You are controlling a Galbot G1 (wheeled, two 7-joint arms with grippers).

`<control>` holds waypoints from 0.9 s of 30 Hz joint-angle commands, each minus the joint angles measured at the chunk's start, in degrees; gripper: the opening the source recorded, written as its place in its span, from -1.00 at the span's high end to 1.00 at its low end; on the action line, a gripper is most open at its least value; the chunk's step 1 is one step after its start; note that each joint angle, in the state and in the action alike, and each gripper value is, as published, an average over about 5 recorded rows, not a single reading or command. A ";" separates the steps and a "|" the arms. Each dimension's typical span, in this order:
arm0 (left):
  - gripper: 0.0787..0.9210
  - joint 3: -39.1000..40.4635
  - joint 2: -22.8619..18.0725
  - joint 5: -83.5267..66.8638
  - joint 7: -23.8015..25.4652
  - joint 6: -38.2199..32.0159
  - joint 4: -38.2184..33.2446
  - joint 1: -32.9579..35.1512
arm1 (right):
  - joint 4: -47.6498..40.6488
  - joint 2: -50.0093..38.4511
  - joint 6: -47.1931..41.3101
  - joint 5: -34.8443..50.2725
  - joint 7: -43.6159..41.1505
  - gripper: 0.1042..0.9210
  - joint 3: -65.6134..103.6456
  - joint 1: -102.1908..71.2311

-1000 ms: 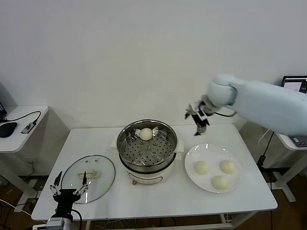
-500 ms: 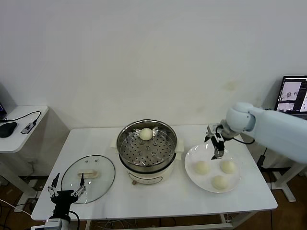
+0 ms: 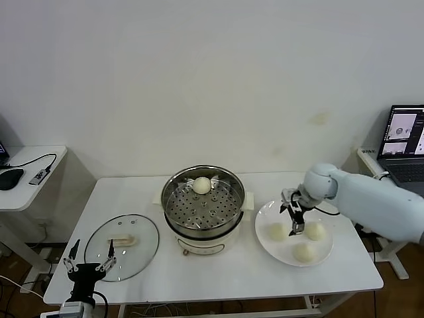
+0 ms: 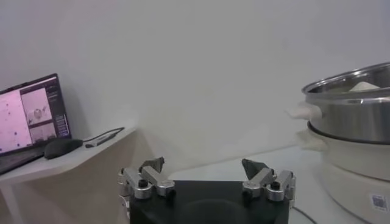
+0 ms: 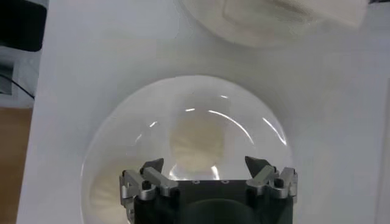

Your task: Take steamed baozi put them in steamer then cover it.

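Right gripper [image 3: 295,221] spread wide just over the plate [image 3: 265,237], lined up to grab another baozi [image 3: 278,231]. Left gripper [image 3: 87,256] parked open beside the cover [image 3: 142,242], waiting its turn.

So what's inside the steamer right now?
One steamed baozi sits on the perforated tray at the back of the steamer; the rest of the tray is bare. Whatever lies below the tray is hidden.

We see one baozi [image 3: 202,185] in the open steamer [image 3: 204,211] mid-table, three plated rightward [image 3: 303,252], the glass cover [image 3: 122,246] (handle up) near the front-left corner.
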 commanded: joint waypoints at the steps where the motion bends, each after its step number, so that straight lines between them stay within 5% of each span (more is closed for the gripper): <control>1: -0.77 0.08 0.07 0.09 0.06 0.01 0.15 -0.31 | -5.06 3.05 1.03 -2.69 0.22 -0.76 2.60 -4.24; 12: -0.77 -0.01 0.01 0.03 -0.07 -0.05 0.44 -0.53 | -7.42 5.54 1.07 -3.64 0.21 -0.73 3.38 -5.85; 27: -0.77 -0.05 -0.32 0.03 -0.30 -0.18 -0.11 -0.29 | -6.03 4.47 1.57 -3.14 -0.89 -0.19 4.33 -3.32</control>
